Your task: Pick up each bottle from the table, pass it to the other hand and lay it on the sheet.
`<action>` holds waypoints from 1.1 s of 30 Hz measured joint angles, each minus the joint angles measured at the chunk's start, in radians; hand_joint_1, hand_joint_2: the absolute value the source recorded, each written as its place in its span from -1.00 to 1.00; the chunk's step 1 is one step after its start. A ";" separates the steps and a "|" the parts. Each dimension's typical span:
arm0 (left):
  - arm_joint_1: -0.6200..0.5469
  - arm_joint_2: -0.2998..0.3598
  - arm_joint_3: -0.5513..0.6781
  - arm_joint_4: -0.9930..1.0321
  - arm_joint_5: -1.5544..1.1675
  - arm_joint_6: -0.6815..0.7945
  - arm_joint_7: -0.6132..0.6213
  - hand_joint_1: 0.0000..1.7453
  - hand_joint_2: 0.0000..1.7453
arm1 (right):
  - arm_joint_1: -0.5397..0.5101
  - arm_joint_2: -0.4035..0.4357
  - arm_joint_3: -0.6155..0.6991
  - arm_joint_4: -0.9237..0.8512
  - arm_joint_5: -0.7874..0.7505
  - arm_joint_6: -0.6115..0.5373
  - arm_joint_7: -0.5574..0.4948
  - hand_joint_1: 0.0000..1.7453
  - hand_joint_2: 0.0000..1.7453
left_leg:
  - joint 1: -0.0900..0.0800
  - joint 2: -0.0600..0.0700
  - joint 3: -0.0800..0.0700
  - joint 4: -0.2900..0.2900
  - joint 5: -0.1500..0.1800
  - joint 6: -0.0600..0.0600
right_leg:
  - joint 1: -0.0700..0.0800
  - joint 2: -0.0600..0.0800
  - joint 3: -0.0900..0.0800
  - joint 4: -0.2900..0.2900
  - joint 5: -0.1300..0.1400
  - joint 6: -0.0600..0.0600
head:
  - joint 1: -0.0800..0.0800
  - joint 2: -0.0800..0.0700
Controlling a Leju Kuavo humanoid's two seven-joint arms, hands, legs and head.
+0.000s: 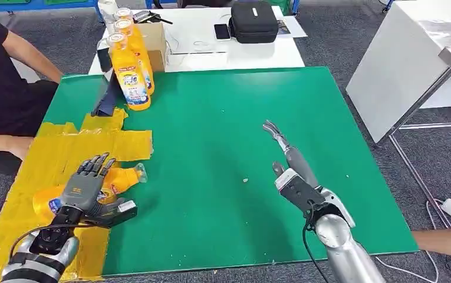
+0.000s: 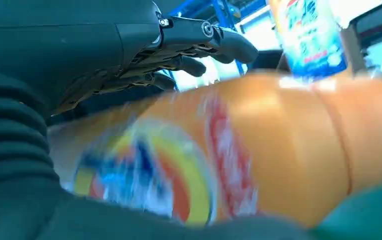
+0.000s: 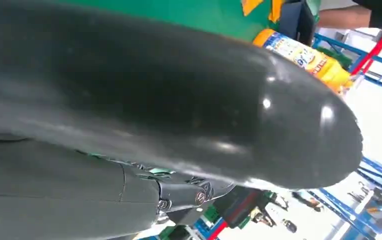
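Moving over lying bottle [image 1: 114, 183] on yellow sheet [image 1: 52, 154] at 8 o'clock, left hand [image 1: 87, 191] showed fingers spread, grip unclear. Right hand [image 1: 290, 168] empty, fingers extended. Advice: release low, lift straight, avoid rolling bottle. Standing bottles [image 1: 131, 71] waited at 11 o'clock.

A robotics test lab or workshop.
A green mat [image 1: 240, 153] covers the worktop, with a yellow taped-down sheet [image 1: 46, 159] on it; white tables [image 1: 258, 50] hold a phone [image 1: 222, 31] and a black equipment case [image 1: 254, 21], cables [image 1: 441, 206] trail over grey carpet, and blue metal racking [image 3: 378, 65] stands behind.
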 measured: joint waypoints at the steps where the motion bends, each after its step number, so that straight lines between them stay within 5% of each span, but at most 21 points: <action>1: 0.003 -0.002 0.001 -0.008 0.000 0.000 0.000 -1.00 -1.00 | 0.001 0.000 0.000 0.000 0.000 0.000 0.000 -1.00 -1.00 | 0.000 0.000 0.000 0.000 0.000 0.000 | 0.000 0.000 0.000 0.000 0.000 0.000 | 0.000 0.000; 9: 0.055 -0.097 0.088 -0.184 0.077 0.315 -0.045 -1.00 -1.00 | 0.032 0.005 0.013 0.000 0.033 -0.037 -0.002 -1.00 -1.00 | 0.000 0.000 -0.001 0.000 0.000 0.000 | 0.000 0.000 -0.001 0.000 0.000 0.000 | 0.000 0.000; 20: 0.073 -0.159 0.152 -0.295 0.127 0.326 -0.078 -1.00 -1.00 | 0.047 0.010 0.031 0.000 0.040 -0.046 -0.003 -1.00 -1.00 | 0.000 0.000 -0.001 0.000 0.000 0.000 | 0.001 0.000 -0.001 0.000 0.000 0.000 | 0.000 0.000; 23: 0.074 -0.189 0.181 -0.318 0.326 0.321 -0.192 -1.00 -1.00 | 0.051 0.015 0.033 0.000 0.063 -0.066 -0.004 -1.00 -1.00 | 0.000 0.000 -0.001 0.000 0.000 0.000 | 0.001 0.000 -0.001 0.000 0.000 0.000 | 0.000 0.000; 28: 0.060 -0.245 0.233 -0.374 0.951 -0.064 -0.335 -1.00 -1.00 | 0.079 0.083 0.033 -0.007 0.164 -0.185 -0.031 -1.00 -1.00 | 0.000 0.000 -0.001 0.000 0.000 0.000 | 0.001 0.001 -0.002 0.000 0.000 0.000 | 0.000 0.000; 33: 0.074 -0.304 0.248 -0.450 1.229 -0.345 -0.391 -1.00 -1.00 | 0.108 0.155 0.033 -0.063 0.172 -0.286 -0.071 -1.00 -1.00 | 0.000 0.000 -0.001 0.000 0.000 0.000 | 0.001 0.001 -0.002 0.000 0.000 0.000 | 0.000 0.000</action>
